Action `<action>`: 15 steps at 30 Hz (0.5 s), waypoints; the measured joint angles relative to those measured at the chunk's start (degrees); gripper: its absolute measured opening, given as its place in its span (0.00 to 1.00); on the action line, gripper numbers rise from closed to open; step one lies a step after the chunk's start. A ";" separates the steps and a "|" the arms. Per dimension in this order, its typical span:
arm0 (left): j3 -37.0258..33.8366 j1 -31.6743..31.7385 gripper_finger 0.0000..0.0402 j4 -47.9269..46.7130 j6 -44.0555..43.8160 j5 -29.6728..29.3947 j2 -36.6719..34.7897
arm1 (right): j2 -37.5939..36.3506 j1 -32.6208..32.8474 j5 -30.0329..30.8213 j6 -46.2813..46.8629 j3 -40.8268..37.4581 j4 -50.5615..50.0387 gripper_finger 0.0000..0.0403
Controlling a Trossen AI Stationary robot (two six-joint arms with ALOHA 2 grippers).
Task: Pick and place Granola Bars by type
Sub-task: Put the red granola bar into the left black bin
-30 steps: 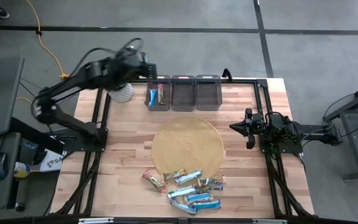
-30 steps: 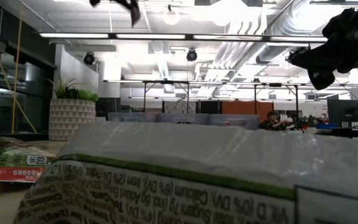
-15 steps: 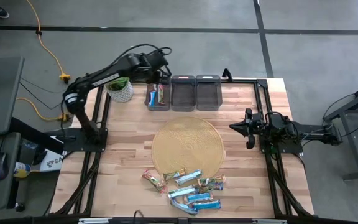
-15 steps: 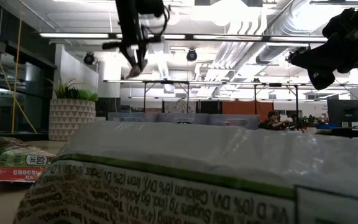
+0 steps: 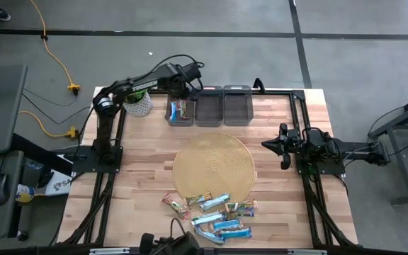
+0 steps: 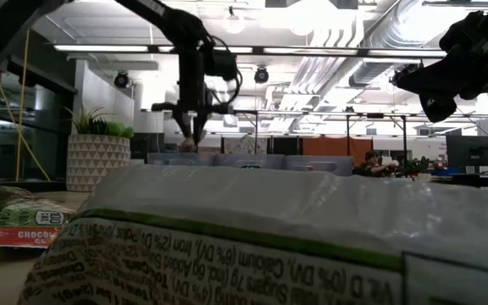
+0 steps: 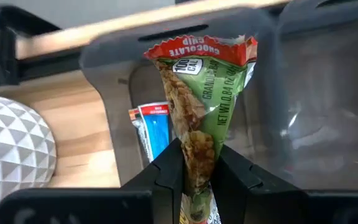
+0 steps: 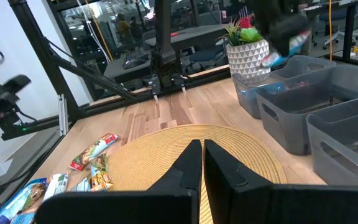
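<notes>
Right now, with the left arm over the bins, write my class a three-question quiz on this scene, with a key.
1. True or false: the left end effector holds a green bar.
2. Which bin already has bars in it? A) left bin B) middle bin C) right bin
3. Fill in: the loose bars lie on the table beside the round woven ____.

Key: 1 true; 2 A; 3 mat. The right end effector waits shut to the right of the mat.
</notes>
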 joint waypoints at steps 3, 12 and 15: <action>0.00 0.04 0.16 -0.04 -0.01 1.04 2.37 | 0.00 0.01 0.02 0.01 0.00 0.00 0.00; 0.00 0.04 0.16 -0.21 1.99 3.17 6.30 | 0.00 0.00 0.02 0.00 0.00 0.00 0.00; 0.00 0.11 0.19 -0.09 2.99 3.59 6.34 | 0.00 0.00 0.01 0.01 0.00 0.00 0.00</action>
